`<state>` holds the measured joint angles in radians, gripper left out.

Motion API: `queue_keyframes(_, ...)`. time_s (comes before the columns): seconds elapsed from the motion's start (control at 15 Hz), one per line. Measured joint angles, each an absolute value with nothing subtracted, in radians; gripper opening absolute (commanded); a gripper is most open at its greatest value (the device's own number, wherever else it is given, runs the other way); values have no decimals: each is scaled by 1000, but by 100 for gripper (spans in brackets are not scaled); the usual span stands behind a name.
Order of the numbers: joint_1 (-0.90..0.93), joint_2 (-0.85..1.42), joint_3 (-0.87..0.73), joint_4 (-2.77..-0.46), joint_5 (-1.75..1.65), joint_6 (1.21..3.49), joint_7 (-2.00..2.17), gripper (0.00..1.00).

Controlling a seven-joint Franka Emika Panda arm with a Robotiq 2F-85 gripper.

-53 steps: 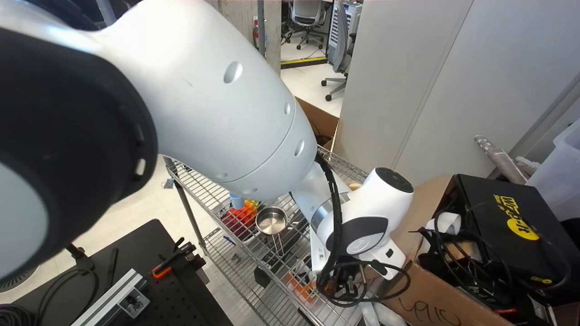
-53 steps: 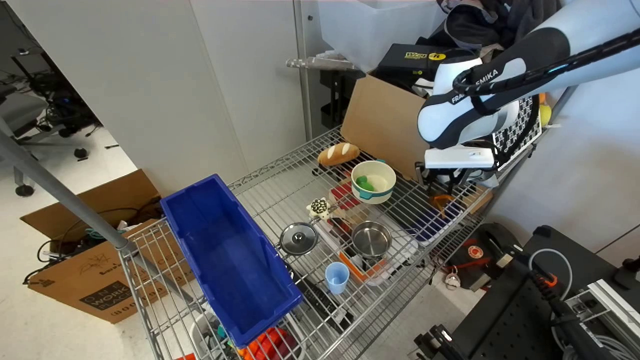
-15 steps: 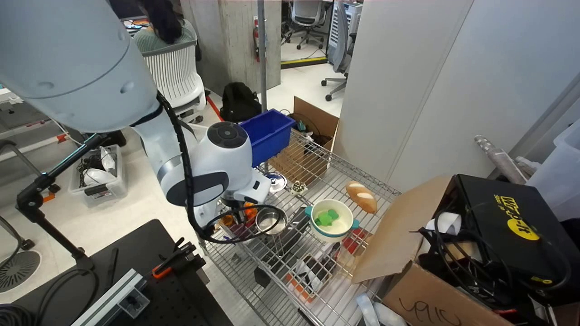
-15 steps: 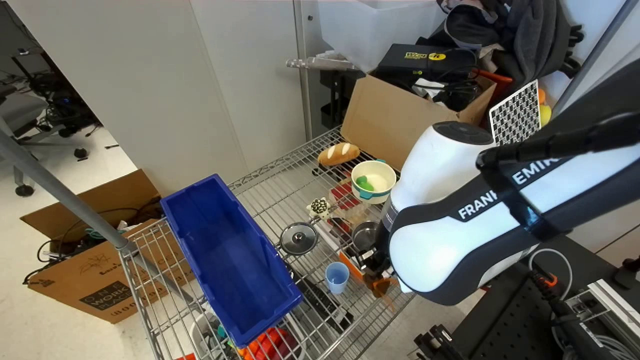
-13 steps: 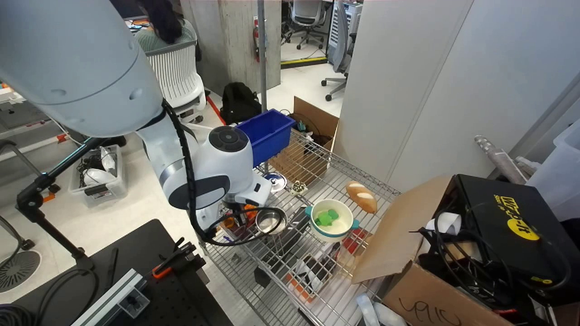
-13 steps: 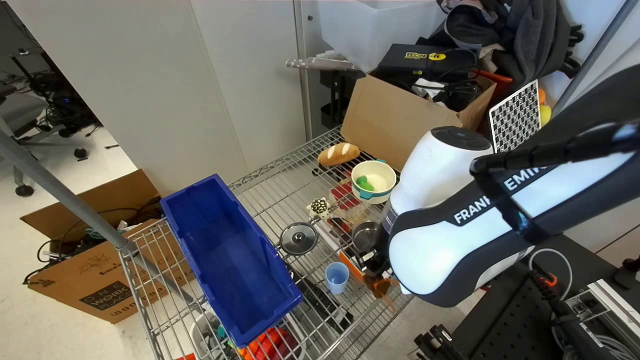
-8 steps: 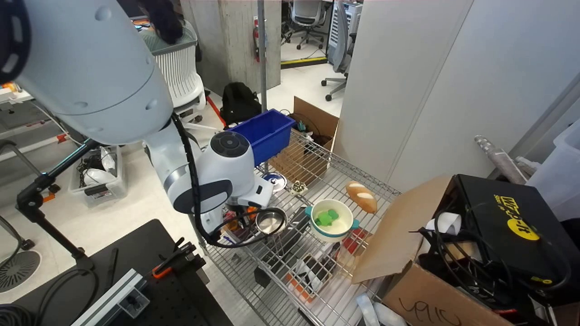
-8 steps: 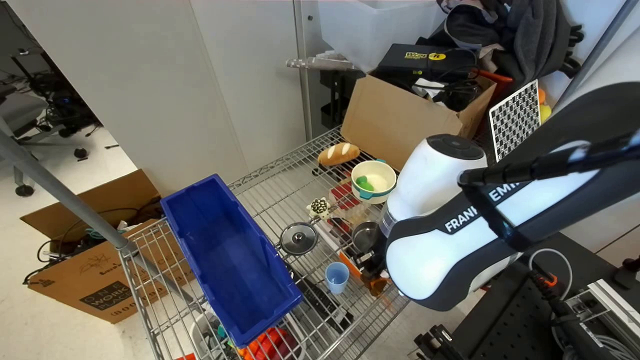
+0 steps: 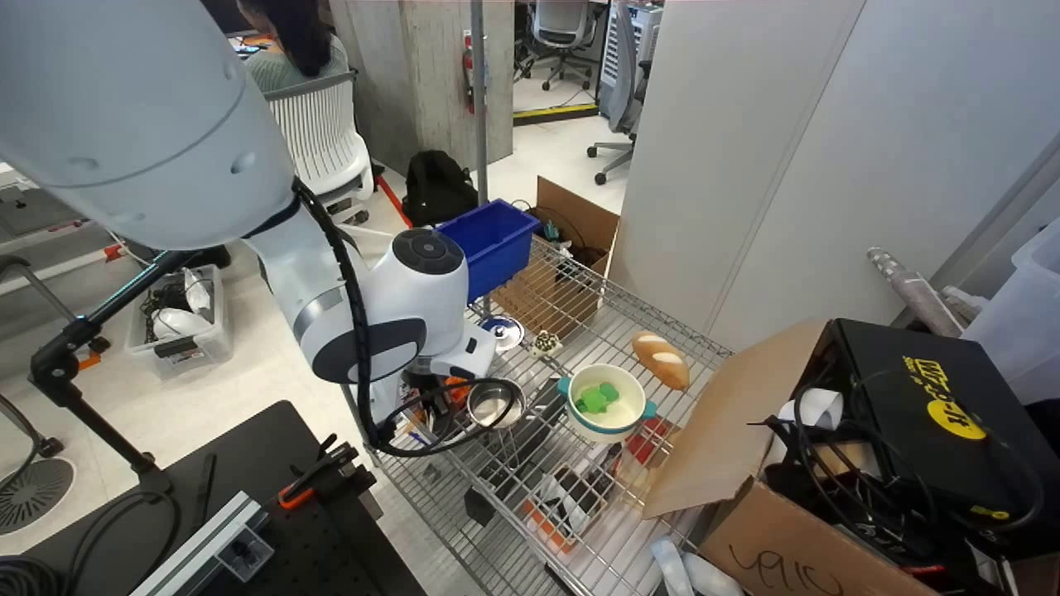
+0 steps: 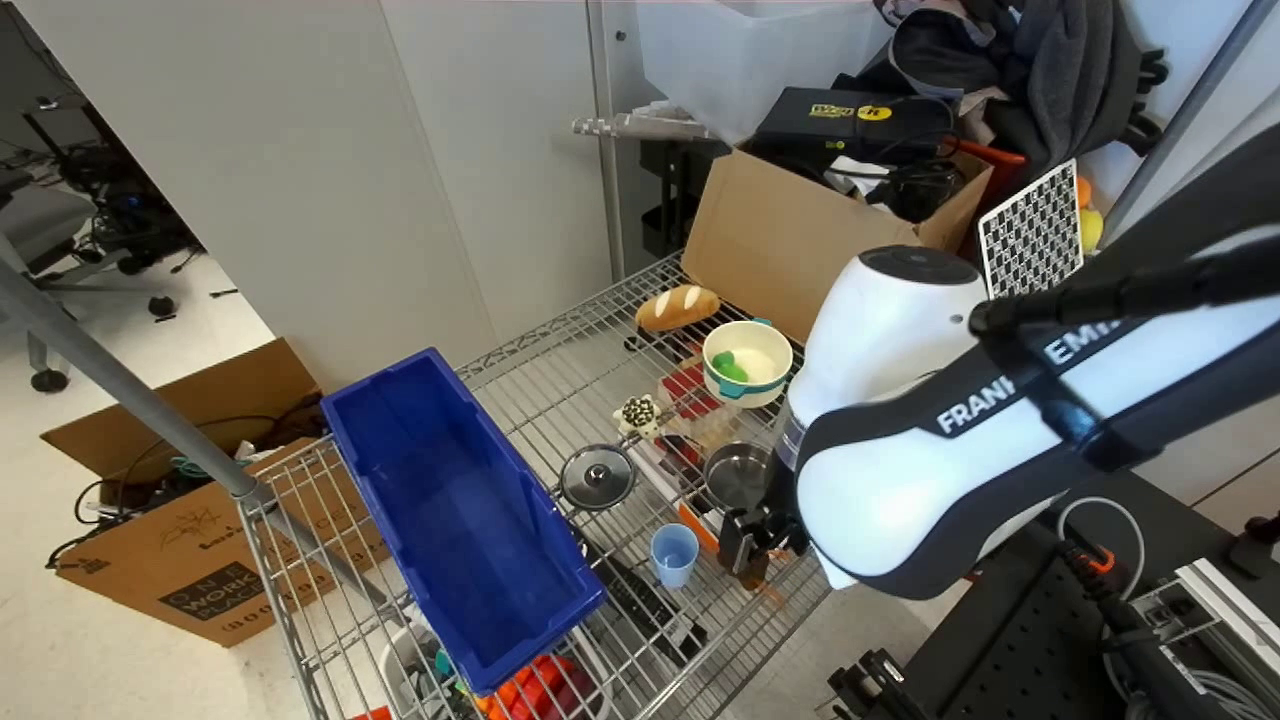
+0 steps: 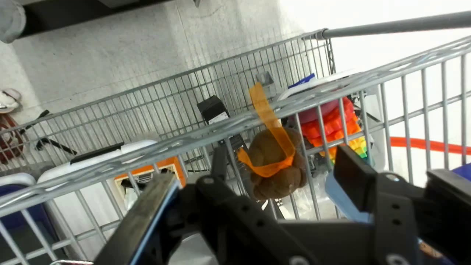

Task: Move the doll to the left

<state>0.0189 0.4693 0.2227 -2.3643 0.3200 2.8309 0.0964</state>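
The doll (image 11: 278, 186) is a brown plush with an orange ribbon. In the wrist view it lies on the wire shelf (image 11: 217, 129) at the edge, and the ribbon trails over that edge. My gripper (image 11: 287, 171) is open, with a finger on each side of the doll and gaps between. In an exterior view the doll (image 10: 750, 574) shows just under the gripper (image 10: 765, 550), partly covered by it. In an exterior view the gripper (image 9: 431, 406) is mostly behind the wrist and cable, and the doll cannot be made out there.
A light blue cup (image 10: 674, 555), a steel pot (image 10: 738, 475) and a pot lid (image 10: 598, 478) stand near the gripper. A long blue bin (image 10: 465, 500) is at the shelf's end. A cream pot (image 10: 755, 355), bread (image 10: 677, 308) and an open cardboard box (image 10: 800, 250) are farther along.
The gripper has carried the doll along the shelf from the cardboard box end toward the blue cup and lowered it. The fingers have since opened around it, and the arm has risen slightly.
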Motion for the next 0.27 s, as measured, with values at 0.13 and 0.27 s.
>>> queue_keyframes(0.13,-39,386,253,-2381,361,2688,63,97)
queue_keyframes(0.27,-49,350,248,-2387,368,2661,53,100)
